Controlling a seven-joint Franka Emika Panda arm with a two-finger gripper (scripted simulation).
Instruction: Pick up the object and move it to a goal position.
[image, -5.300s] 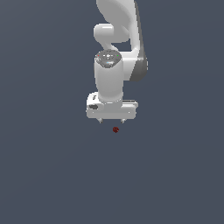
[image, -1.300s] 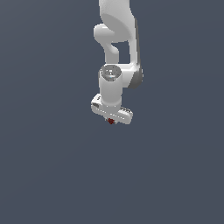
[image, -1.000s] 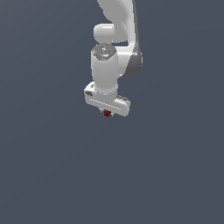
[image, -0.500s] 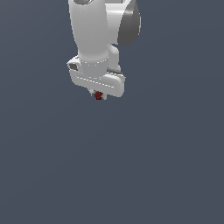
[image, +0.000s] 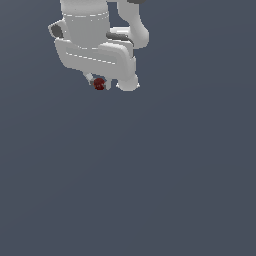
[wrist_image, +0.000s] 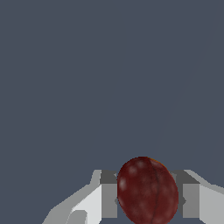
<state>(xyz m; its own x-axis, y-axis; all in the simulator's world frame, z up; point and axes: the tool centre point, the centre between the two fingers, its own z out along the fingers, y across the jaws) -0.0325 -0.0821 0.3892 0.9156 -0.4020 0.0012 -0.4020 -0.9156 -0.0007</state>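
We have the object (image: 99, 84) pinched between our gripper (image: 101, 82) jaws and lifted clear, so the pick looks done; carrying it to the unseen goal remains.

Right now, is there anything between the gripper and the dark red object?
No. The dark red object sits directly between the fingers of the gripper; nothing visible separates them.

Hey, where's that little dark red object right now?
The dark red object sits between the gripper's fingers, just under the white hand, in the upper part of the exterior view, toward that view's left.
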